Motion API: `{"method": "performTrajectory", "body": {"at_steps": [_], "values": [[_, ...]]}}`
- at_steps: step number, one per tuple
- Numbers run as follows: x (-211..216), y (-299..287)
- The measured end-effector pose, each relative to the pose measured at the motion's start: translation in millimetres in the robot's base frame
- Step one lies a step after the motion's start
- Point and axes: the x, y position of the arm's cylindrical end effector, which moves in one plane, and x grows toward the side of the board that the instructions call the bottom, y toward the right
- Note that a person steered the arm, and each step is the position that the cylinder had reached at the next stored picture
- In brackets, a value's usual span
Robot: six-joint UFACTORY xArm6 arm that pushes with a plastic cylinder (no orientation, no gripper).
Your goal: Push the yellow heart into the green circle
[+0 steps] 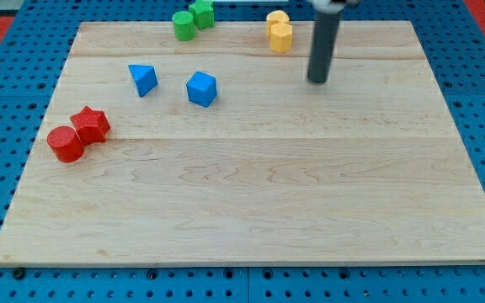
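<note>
Two yellow blocks touch at the view's top, right of centre: the upper one [277, 18] and the lower one [281, 38]; I cannot tell which is the heart. The green circle [184, 25] stands at the view's top, left of centre, touching a green star [201, 12] on its upper right. My tip [317, 81] rests on the board to the lower right of the yellow blocks, apart from them and far to the right of the green circle.
A blue triangle [143, 79] and a blue cube [201, 88] lie left of centre. A red cylinder [66, 143] and a red star [91, 124] touch near the left edge of the wooden board [251, 210].
</note>
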Motion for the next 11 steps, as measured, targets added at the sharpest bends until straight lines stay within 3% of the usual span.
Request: {"method": "performTrajectory", "body": {"at_steps": [1, 3, 4, 5, 8, 9, 10, 11], "values": [[-87.0, 1.4], [-91.1, -22.1], [-90.3, -64.8], [-87.8, -145.6], [-90.0, -166.0], [-67.0, -213.9], [-3.6, -241.3], [9.1, -272.6]]}}
